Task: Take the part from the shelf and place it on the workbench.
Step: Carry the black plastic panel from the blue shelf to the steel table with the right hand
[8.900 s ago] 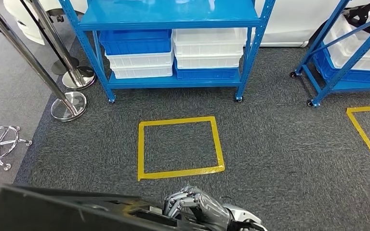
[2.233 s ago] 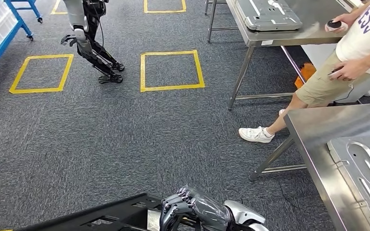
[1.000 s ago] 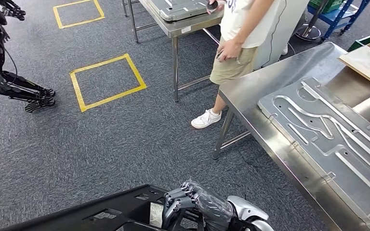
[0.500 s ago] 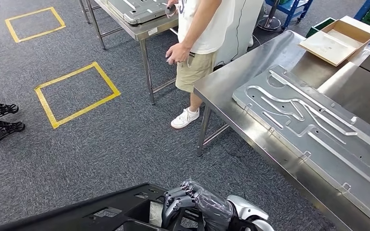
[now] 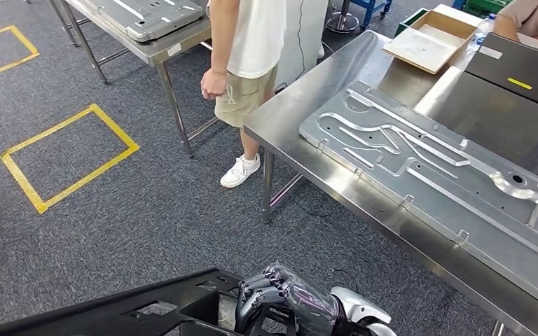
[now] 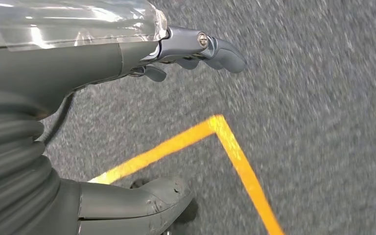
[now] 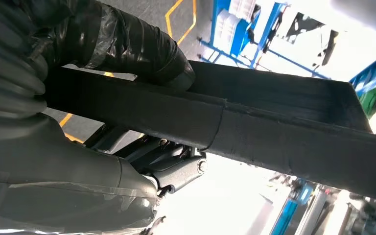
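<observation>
Right hand (image 5: 291, 299): sitting at the bottom centre of the head view, fingers curling over the edge of the black part (image 5: 133, 311), thumb pressing its other face.
Left hand (image 6: 127, 122): hanging over the floor, fingers apart, holding nothing.
</observation>
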Controlling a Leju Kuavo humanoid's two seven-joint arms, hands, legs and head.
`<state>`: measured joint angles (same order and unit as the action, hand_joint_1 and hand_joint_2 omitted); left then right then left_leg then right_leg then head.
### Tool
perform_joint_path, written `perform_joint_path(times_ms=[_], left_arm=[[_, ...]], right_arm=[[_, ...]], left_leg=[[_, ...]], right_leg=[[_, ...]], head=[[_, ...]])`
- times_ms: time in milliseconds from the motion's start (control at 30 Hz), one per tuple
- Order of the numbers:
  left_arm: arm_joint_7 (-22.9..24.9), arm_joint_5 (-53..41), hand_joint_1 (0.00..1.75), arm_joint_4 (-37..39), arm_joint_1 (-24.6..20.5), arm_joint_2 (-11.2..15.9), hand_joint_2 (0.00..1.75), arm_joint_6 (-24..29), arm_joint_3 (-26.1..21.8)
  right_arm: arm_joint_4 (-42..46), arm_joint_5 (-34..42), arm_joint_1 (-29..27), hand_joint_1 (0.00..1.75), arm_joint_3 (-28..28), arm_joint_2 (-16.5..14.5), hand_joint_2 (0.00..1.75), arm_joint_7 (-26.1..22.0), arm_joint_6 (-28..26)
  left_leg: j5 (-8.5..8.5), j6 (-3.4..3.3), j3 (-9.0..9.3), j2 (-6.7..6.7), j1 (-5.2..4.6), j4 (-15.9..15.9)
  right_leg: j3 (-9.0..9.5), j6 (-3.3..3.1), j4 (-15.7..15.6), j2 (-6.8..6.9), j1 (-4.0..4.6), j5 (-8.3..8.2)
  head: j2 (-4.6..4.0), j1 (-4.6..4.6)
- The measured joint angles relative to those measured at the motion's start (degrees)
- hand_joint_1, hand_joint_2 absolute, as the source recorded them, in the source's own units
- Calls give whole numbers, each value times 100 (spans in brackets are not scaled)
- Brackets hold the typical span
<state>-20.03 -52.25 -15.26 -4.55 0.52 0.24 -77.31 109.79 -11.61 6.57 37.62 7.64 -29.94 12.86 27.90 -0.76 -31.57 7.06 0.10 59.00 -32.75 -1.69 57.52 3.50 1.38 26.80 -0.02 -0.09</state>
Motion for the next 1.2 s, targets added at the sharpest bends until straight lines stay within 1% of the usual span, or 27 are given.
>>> perform_joint_path(times_ms=[67,100,133,167,200,233,267,300,333,400,433,500,567,633,667,700,733,767,800,867,933,1000,1033,1100,1133,1167,1200], left_arm=[[-2,8,0,0,-6,-10,175,-3,-1],[-3,22,0,0,2,-11,175,-5,-5],[-2,38,0,0,17,-8,175,-5,-15],[2,52,0,0,34,-5,175,-4,-26],[5,62,0,0,45,-2,175,-3,-36],[9,64,0,0,50,1,175,-2,-43],[11,66,0,0,48,1,175,-1,-45],[11,66,0,0,47,2,175,4,-46],[13,67,0,0,44,1,175,10,-48],[17,69,0,0,40,-1,175,29,-54],[21,72,0,0,37,-1,175,38,-57],[25,73,0,0,27,-2,175,51,-61],[19,68,0,0,19,-2,175,55,-62],[9,65,0,0,33,1,175,56,-69],[3,63,0,0,44,1,175,58,-74],[-1,62,0,0,50,1,175,60,-79],[-5,61,0,0,51,1,175,61,-82],[-8,61,0,0,47,0,175,62,-84],[-9,60,0,0,40,-1,175,62,-84],[-15,60,0,0,31,-9,175,63,-85],[-21,60,0,0,26,-20,175,68,-86],[-23,60,0,0,17,-24,175,75,-88],[-25,60,0,0,11,-25,175,77,-89],[-31,57,0,0,6,-27,175,78,-90],[-33,56,0,0,13,-27,175,78,-90],[-34,56,0,0,27,-26,175,79,-91],[-33,57,0,0,44,-23,175,81,-92]], right_arm=[[9,2,-16,175,0,-3,175,1,-3],[11,2,-19,175,0,-8,175,1,-5],[10,3,-18,175,0,-13,175,2,-6],[10,4,-21,175,0,-17,175,4,-7],[9,5,-25,175,0,-19,175,5,-7],[9,9,-27,175,0,-18,175,8,-9],[9,15,-28,175,-1,-18,175,9,-12],[9,22,-28,175,-3,-18,175,11,-15],[9,28,-30,175,-7,-17,175,12,-19],[10,39,-40,175,-20,-17,175,13,-20],[11,43,-50,175,-29,-16,175,13,-19],[16,50,-74,175,-49,-15,175,11,-16],[28,52,-88,175,-69,-12,175,9,-9],[37,57,-94,175,-87,-9,175,2,-3],[37,60,-106,175,-98,-7,175,-2,-3],[37,62,-125,175,-111,-3,175,-6,-3],[37,62,-144,175,-124,1,175,-9,-4],[38,62,-159,175,-137,4,175,-10,-5],[39,62,-167,175,-146,6,175,-13,-7],[43,62,-168,175,-160,8,175,-19,-13],[56,63,-174,175,-175,11,175,-31,-24],[79,64,-196,175,-198,25,175,-42,-33],[92,65,-214,175,-208,33,175,-46,-36],[110,68,-229,175,-216,42,175,-54,-38],[114,69,-232,175,-216,44,175,-57,-38],[115,70,-235,175,-216,46,175,-58,-38],[115,71,-244,175,-216,48,175,-59,-38]], left_leg=[[181,54,-76,-279,22,244],[349,76,-203,-472,40,537],[539,95,-384,-598,50,921],[683,114,-567,-649,57,1290],[728,134,-698,-664,60,1528],[656,149,-739,-669,66,1563],[476,160,-666,-683,76,1359],[240,173,-506,-744,96,981],[82,187,-346,-872,115,620],[-56,162,-156,-1060,133,186],[-32,131,-149,-1084,123,165],[-58,50,-149,-966,114,141],[-82,-30,-137,-841,125,100],[-83,-79,-133,-701,117,77],[-77,-86,-135,-626,110,75],[-70,-90,-134,-552,105,76],[-59,-90,-128,-481,101,76],[-46,-86,-111,-414,97,76],[-29,-80,-85,-352,91,75],[7,-52,-26,-240,73,68],[31,-1,11,-141,63,50],[45,62,48,-24,50,10],[75,90,65,-46,48,25],[283,122,-38,-302,54,331],[453,130,-177,-484,70,660],[622,139,-367,-595,75,1039],[725,152,-546,-648,77,1360]], right_leg=[[49,-37,-94,-145,-55,-67],[62,-47,-115,-213,-73,-86],[60,-59,-114,-294,-79,-92],[56,-62,-104,-376,-85,-91],[53,-57,-89,-465,-89,-86],[51,-46,-67,-554,-98,-77],[52,-28,-37,-638,-110,-62],[50,-2,6,-719,-125,-37],[37,32,54,-791,-135,-8],[-24,100,153,-917,-145,36],[-56,135,174,-970,-146,38],[-96,191,189,-1017,-154,32],[-198,249,387,-776,-142,164],[-515,301,1022,-466,-144,513],[-716,319,1405,-411,-156,676],[-876,330,1701,-389,-167,765],[-938,334,1797,-379,-172,737],[-870,324,1646,-362,-171,591],[-692,298,1295,-315,-161,377],[-271,198,483,-71,-104,50],[-113,110,146,71,-39,-16],[-106,58,90,-46,-34,-43],[-77,34,33,-113,-54,-70],[-3,-14,-76,-235,-101,-127],[11,-30,-94,-299,-109,-134],[13,-46,-89,-371,-112,-134],[10,-52,-76,-453,-111,-127]], head=[[1,-1],[1,-2],[1,-3],[0,-4],[-1,-4],[-1,-3],[-1,-4],[-1,-3],[-1,-3],[-1,-1],[-1,-1],[0,-1],[0,2],[-1,5],[0,4],[0,4],[0,4],[0,4],[0,4],[0,4],[-1,5],[0,5],[0,4],[0,3],[0,2],[0,1],[0,1]])
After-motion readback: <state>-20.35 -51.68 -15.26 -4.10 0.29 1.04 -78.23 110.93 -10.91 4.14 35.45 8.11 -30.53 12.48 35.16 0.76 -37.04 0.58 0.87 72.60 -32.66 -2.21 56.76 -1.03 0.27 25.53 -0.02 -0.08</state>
